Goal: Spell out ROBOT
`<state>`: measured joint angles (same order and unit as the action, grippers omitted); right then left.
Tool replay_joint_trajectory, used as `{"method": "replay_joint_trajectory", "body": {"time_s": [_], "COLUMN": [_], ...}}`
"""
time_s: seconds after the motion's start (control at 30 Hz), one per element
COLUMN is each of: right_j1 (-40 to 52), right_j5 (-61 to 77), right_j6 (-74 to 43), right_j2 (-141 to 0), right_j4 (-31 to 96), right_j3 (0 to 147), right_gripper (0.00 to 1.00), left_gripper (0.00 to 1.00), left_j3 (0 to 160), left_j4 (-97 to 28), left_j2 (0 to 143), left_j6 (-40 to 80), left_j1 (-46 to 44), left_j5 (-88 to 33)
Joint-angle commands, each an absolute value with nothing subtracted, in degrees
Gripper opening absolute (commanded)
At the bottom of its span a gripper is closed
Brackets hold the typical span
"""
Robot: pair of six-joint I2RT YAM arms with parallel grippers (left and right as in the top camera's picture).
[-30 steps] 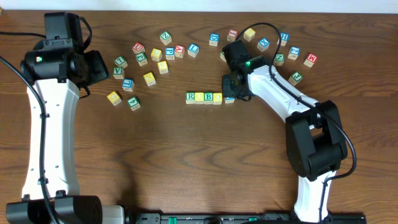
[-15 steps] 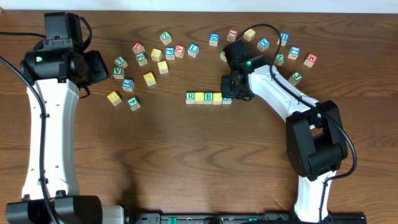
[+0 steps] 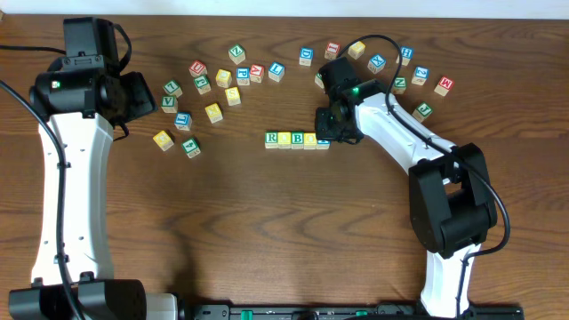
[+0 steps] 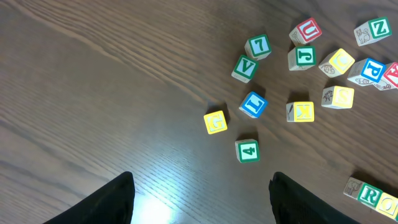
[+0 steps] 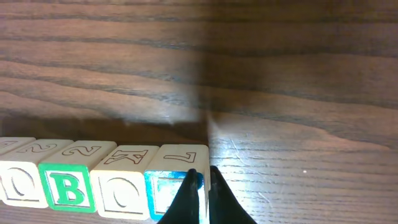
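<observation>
Right pincer [image 5: 200,180]: black fingers pressed together, nothing clamped between them, tips low over the table

Table: dark brown wood-grain table [image 3: 222,231], under both pincers

Last cube of the row: small wooden cube with a blue-framed T face [image 5: 165,191], directly at the right pincer's tips, which overlap its right edge in the wrist view; contact not clear

Fourth cube: wooden cube with a yellow-framed O face beside the T [image 3: 310,140], one place further from the right pincer, touching the blue one

Third cube: white-faced wooden cube with a green B [image 5: 65,186], two places left of the tips in the wrist view

Second cube: wooden cube with a yellow-framed O face beside the R [image 3: 284,139], between B and R

First cube: white-faced wooden cube with a green R [image 3: 272,139], far end of the row from the right pincer

Row: five cubes side by side in one straight line, running away from the right pincer's tips

Left pincer [image 4: 202,208]: dark fingers held wide apart, nothing between them, well apart from the row

Ahead of the left pincer: small yellow G cube [image 4: 215,122] and green-framed 4 cube [image 4: 247,150], the 4 nearer the fingers, both untouched

Beyond those: loose lettered wooden cubes [image 4: 253,104] scattered farther from the left pincer
</observation>
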<state>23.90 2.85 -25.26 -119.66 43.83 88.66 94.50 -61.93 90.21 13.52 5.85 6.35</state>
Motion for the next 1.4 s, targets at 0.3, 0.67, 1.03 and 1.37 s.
{"method": "replay_joint_trajectory", "body": {"time_s": [0.3, 0.67, 1.03, 1.37], "right_j1": [23.3, 22.1, 18.6, 14.1], "right_j5": [3.4, 1.0, 0.2, -0.3], "right_j6": [-25.1, -22.3, -18.6, -14.7], "right_j2": [-120.5, -114.9, -100.4, -87.1], "right_j4": [43.1, 46.9, 51.2, 57.8], "right_j3": [90.2, 97.0, 98.0, 98.0], "right_gripper": [0.07, 0.25, 0.52, 0.82], "left_gripper": [0.68, 0.69, 0.78, 0.99], "left_j3": [94.0, 95.0, 100.6, 100.6], "left_j4": [-62.1, -60.9, -61.2, -62.3], "left_j2": [90.6, 90.5, 83.6, 80.2], "left_j6": [14.0, 11.7, 8.7, 9.3], "left_j1": [6.1, 6.1, 6.1, 6.1], "left_j5": [6.7, 6.6, 4.1, 3.7]}}
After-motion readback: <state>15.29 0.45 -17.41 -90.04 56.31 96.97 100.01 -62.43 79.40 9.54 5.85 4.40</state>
